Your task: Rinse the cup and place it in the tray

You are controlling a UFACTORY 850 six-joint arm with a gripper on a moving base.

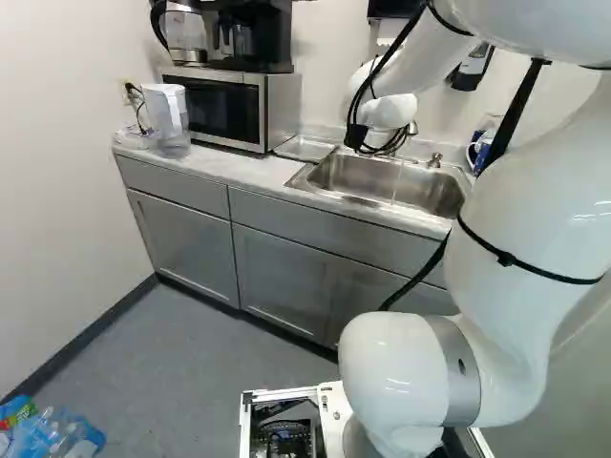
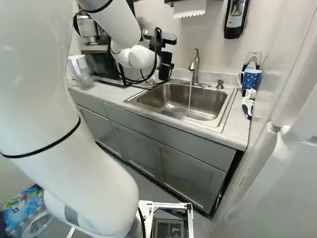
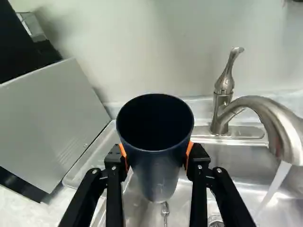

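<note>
Wrist view, with the base views as companions: the gripper [image 2: 165,59] pinches a dark cup [image 3: 156,172] between its two fingers, one orange pad [image 3: 123,152] pressed to either side of the wall. The cup's mouth faces the camera; its interior is too dark for the bottom to be made out, and the pads are partly covered by the black fingertips. Beneath the hand lies the sink [image 2: 225,111], its near part screened by cup and fingers. The drain [image 3: 216,223], below the hand, is cut off by the frame. To one side of the hand is the metal tray [image 3: 81,176], partly hidden behind a finger and the cup; farther out on that side stands the microwave [image 3: 52,120], also cropped. On the hand's opposite side rises the faucet [image 3: 258,106], its spout meeting the frame edge. A stream of water [image 3: 276,183] falls from it into the sink, apart from the cup.

Right base view: cup and gripper merge into one dark shape, and their outlines are hard to separate. Beyond the faucet from the hand stands a blue mug [image 2: 251,78]. Left base view: the hand appears to be mostly concealed behind the arm's white wrist [image 1: 389,112], and the cup cannot be distinguished.
</note>
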